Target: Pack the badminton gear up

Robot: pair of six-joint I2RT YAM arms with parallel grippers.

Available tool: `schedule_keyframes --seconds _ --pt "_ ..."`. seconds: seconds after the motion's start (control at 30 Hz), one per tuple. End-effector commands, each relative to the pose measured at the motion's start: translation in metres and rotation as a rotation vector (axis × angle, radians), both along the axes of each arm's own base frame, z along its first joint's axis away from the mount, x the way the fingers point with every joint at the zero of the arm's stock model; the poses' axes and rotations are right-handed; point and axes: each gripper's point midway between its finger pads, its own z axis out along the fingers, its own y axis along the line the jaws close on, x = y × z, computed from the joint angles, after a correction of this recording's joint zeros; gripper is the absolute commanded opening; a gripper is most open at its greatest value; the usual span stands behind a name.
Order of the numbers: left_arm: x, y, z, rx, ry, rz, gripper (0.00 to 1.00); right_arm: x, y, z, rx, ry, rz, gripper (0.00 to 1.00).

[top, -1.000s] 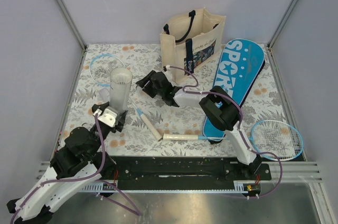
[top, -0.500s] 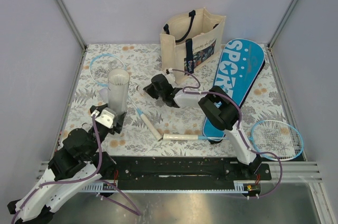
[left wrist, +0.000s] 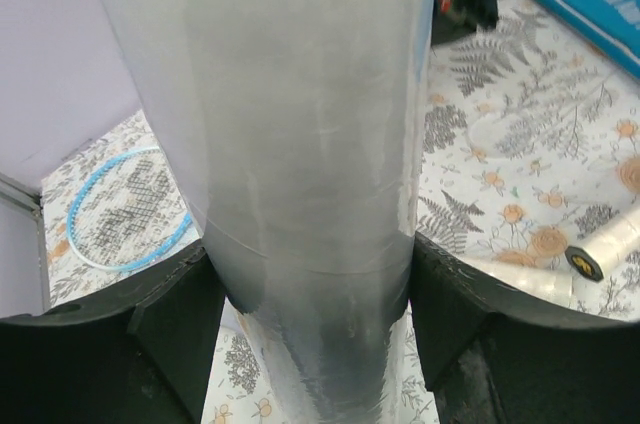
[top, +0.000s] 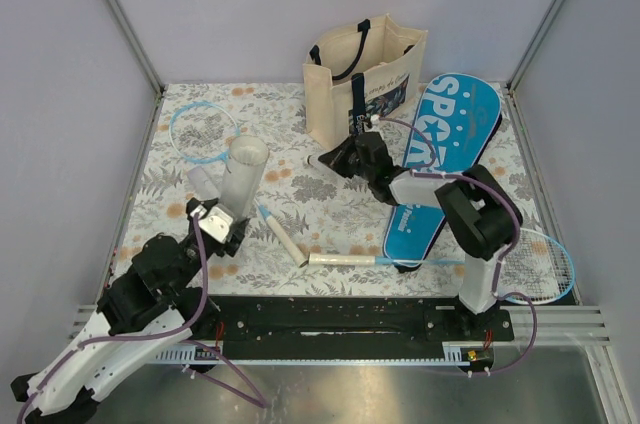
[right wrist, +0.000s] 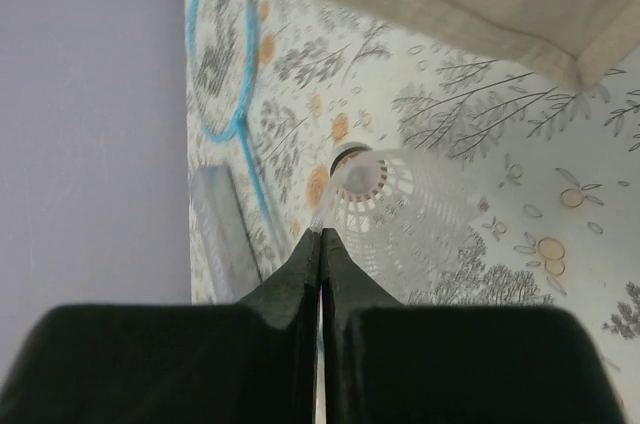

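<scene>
My left gripper is closed on the lower part of the long white tube, which leans with its open mouth up. In the left wrist view, the tube fills the gap between both fingers. My right gripper is shut, its tips pinching the skirt rim of a white shuttlecock just in front of the tote bag. One light-blue racket lies at the back left, with its white handle in the middle. A second racket lies at the front right. The blue case lies right of centre.
The cream tote bag with navy straps stands at the back centre, close behind my right gripper. A small translucent cap lies left of the tube. The second racket's handle lies along the front of the floral cloth.
My right gripper has shut and swung right, in front of the tote bag. My left arm has shifted the tube slightly right and tilted it.
</scene>
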Motion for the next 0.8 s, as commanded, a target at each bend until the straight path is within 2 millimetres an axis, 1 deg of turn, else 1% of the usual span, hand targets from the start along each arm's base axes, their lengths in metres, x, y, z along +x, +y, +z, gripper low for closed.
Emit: schedule_keyframes --seconds 0.0,0.1,0.17,0.23,0.33,0.4,0.53,0.63,0.7,0.77 --pt "0.001 -0.011 0.006 0.017 -0.007 -0.048 0.44 -0.037 0.007 0.076 0.003 -0.231 0.247 0.0" --pt "0.001 -0.02 -0.007 0.038 0.035 -0.08 0.44 -0.055 -0.004 0.094 -0.081 -0.279 0.318 0.0" --pt "0.001 -0.026 -0.017 0.061 0.058 -0.105 0.44 -0.065 -0.012 0.113 -0.117 -0.32 0.362 0.0" --pt "0.002 -0.03 -0.023 0.085 0.07 -0.12 0.44 -0.073 -0.022 0.136 -0.152 -0.356 0.383 0.0" --pt "0.006 -0.032 -0.027 0.125 0.077 -0.12 0.44 -0.081 -0.045 0.168 -0.254 -0.412 0.373 0.0" --pt "0.011 -0.033 -0.032 0.167 0.081 -0.11 0.43 -0.089 -0.061 0.185 -0.331 -0.453 0.372 0.0" --pt "0.017 -0.034 -0.035 0.228 0.091 -0.1 0.43 -0.108 -0.085 0.233 -0.379 -0.566 0.388 0.0" --pt "0.021 -0.035 -0.034 0.272 0.08 -0.108 0.43 -0.134 -0.089 0.266 -0.385 -0.677 0.466 0.0" --pt "0.025 -0.037 -0.032 0.297 0.057 -0.11 0.43 -0.152 -0.091 0.283 -0.376 -0.723 0.525 0.0" --pt "0.028 -0.037 -0.027 0.311 0.035 -0.107 0.43 -0.169 -0.092 0.294 -0.369 -0.754 0.581 0.0"
